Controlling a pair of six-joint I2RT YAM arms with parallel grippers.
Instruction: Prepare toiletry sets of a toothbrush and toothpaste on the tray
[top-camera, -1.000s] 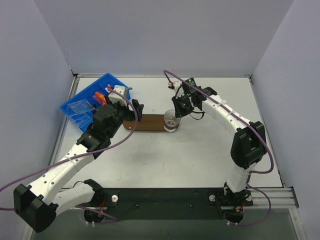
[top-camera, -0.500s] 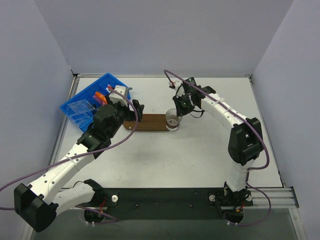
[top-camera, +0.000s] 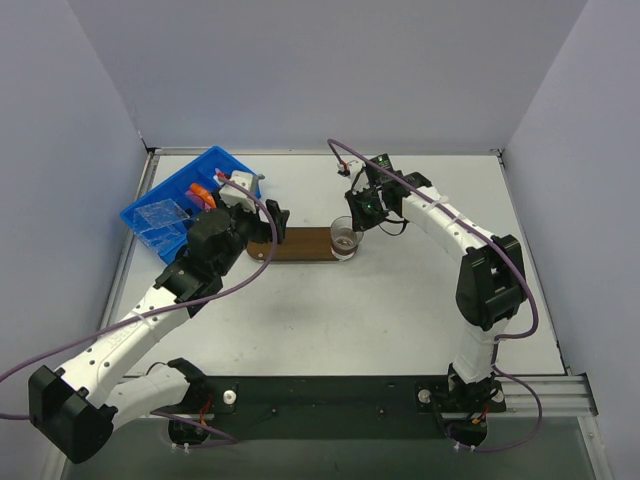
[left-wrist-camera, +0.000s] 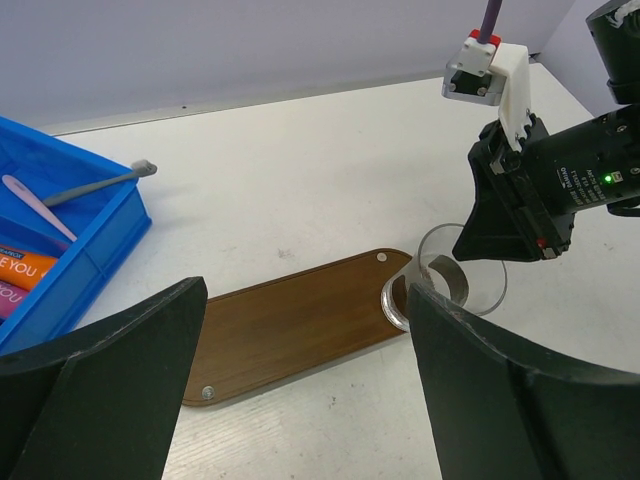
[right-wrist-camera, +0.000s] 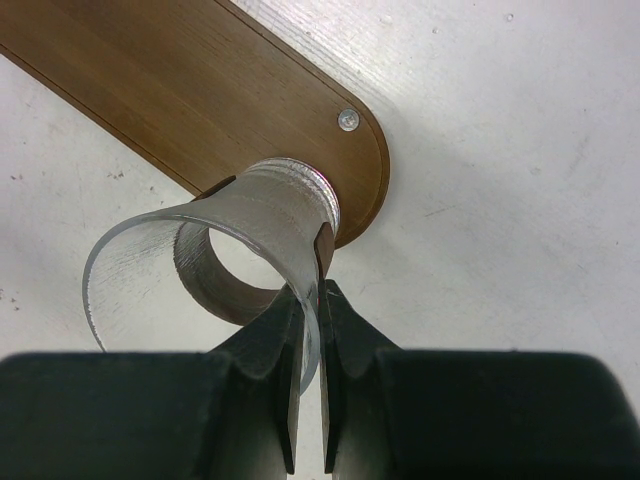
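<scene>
1. Above the bench (top-camera: 400, 300), in the top view, the right jaws pinched a clear cup (top-camera: 343, 238) at the right end of the tray (top-camera: 295, 245), probably to place it as a holder for one set.
2. In the left wrist view, the left jaws were spread wide and empty over the tray. The toothpaste (left-wrist-camera: 22, 268) lay in the blue bin (left-wrist-camera: 95, 268), not yet fetched.
3. In the right wrist view, the jaws gripped the cup wall, one inside and one outside, and the cup base overlapped the tray's rounded end.
</scene>
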